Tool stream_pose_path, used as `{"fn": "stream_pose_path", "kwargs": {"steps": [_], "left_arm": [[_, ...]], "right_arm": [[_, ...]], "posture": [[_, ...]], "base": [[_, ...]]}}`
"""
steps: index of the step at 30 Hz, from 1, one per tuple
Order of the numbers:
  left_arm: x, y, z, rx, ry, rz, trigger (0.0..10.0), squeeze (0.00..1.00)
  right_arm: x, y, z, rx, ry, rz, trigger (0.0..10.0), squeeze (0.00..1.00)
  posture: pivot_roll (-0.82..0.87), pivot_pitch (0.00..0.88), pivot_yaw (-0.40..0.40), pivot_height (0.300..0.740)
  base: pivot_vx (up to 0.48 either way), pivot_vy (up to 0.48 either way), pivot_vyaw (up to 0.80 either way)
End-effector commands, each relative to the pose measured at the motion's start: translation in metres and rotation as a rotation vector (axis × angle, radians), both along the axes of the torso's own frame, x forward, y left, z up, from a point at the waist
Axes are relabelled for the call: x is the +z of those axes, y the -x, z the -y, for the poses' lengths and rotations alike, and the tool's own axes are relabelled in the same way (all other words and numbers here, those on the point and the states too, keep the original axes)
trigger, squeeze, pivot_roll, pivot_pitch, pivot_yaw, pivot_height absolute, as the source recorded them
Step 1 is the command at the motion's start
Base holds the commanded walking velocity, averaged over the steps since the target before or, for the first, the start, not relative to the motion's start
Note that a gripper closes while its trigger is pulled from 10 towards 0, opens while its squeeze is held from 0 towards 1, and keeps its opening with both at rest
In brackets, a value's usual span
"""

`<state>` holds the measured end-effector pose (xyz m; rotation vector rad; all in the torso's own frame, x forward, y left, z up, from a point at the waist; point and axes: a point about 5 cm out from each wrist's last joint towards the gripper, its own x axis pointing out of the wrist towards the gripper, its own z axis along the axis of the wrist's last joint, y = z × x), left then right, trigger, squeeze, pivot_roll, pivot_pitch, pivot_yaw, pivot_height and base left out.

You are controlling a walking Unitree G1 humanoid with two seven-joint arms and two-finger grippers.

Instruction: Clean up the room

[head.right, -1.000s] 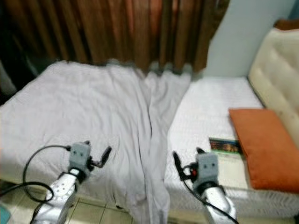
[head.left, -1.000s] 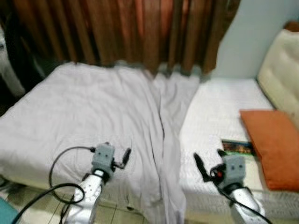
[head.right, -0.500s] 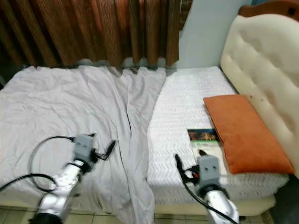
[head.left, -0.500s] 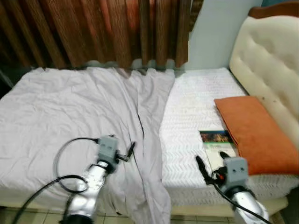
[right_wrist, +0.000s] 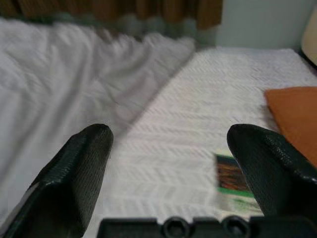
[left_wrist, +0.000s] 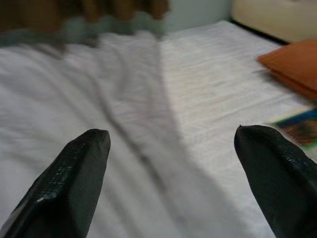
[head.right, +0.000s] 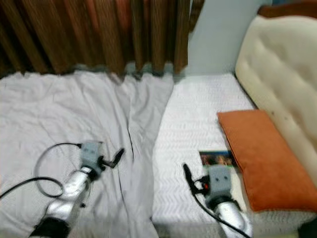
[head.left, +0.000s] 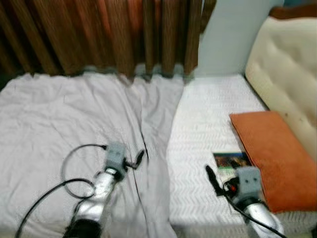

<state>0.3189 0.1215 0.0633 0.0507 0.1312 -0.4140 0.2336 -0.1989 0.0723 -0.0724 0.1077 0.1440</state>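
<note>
The book (head.left: 231, 162) lies flat on the bed (head.left: 208, 124), touching the orange pillow (head.left: 272, 158), just ahead of the empty, spread right hand (head.left: 214, 181), far nearer than the equally open left hand (head.left: 139, 157).

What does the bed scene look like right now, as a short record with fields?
surface: bed with white mattress
sheet: grey sheet rumpled over the bed's left part
pillow: orange pillow by the cream headboard
book: book flat on the mattress beside the pillow
left gripper: jaws open, above the sheet
right gripper: jaws open, near the book
</note>
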Motion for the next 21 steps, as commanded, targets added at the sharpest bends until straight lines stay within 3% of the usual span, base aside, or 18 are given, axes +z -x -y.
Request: {"fn": "stream_pose_path", "kwargs": {"steps": [1, 5, 6, 7, 8, 9, 12, 14, 18, 21], "left_arm": [[-0.004, -0.001, -0.008, 0.010, -0.029, -0.025, 10.0, 0.00], [-0.003, -0.019, 0.023, -0.010, 0.029, -0.142, 10.0, 0.00], [-0.005, -0.020, 0.027, 0.001, 0.030, -0.168, 10.0, 0.00], [-0.005, -0.020, 0.027, 0.001, 0.030, -0.168, 10.0, 0.00], [-0.008, -0.020, 0.031, 0.020, 0.031, -0.190, 10.0, 0.00], [-0.008, -0.020, 0.031, 0.020, 0.031, -0.190, 10.0, 0.00], [-0.001, -0.025, 0.042, 0.015, 0.078, -0.185, 10.0, 0.00], [0.000, -0.026, 0.044, 0.018, 0.067, -0.180, 10.0, 0.00], [0.010, -0.035, 0.034, 0.080, -0.077, -0.090, 10.0, 0.00], [0.011, -0.037, 0.027, 0.124, -0.125, -0.068, 10.0, 0.00]], "right_arm": [[0.009, 0.000, -0.007, 0.027, -0.017, 0.027, 10.0, 0.00], [0.014, 0.040, 0.000, 0.032, 0.027, -0.038, 10.0, 0.00], [0.015, 0.052, 0.002, 0.031, 0.038, -0.058, 10.0, 0.00], [0.015, 0.052, 0.002, 0.031, 0.038, -0.058, 10.0, 0.00], [0.021, 0.075, 0.004, 0.026, 0.053, -0.087, 10.0, 0.00], [0.021, 0.075, 0.004, 0.026, 0.053, -0.087, 10.0, 0.00], [0.041, 0.129, 0.004, 0.004, 0.073, -0.171, 10.0, 0.00], [0.044, 0.139, 0.004, -0.003, 0.080, -0.194, 10.0, 0.00], [0.049, 0.159, 0.001, -0.026, 0.071, -0.252, 10.0, 0.00], [0.049, 0.163, 0.000, -0.029, 0.067, -0.273, 10.0, 0.00]], "posture": [[-0.16, 0.201, -0.021, 0.740], [-0.27, 0.376, -0.045, 0.740], [-0.30, 0.426, -0.053, 0.740], [-0.30, 0.426, -0.053, 0.740], [-0.36, 0.522, -0.068, 0.740], [-0.36, 0.522, -0.068, 0.740], [-0.46, 0.622, -0.091, 0.740], [-0.46, 0.627, -0.092, 0.740], [-0.47, 0.657, -0.097, 0.740], [-0.46, 0.663, -0.089, 0.740]], "base": [[0.000, 0.000, 0.00], [0.000, 0.000, 0.00], [0.000, 0.000, 0.00], [0.000, 0.000, 0.00], [0.000, 0.000, 0.00], [0.000, 0.000, 0.00], [0.000, 0.000, 0.00], [0.000, 0.000, 0.00], [0.000, 0.000, 0.00], [0.000, 0.000, 0.00]]}}
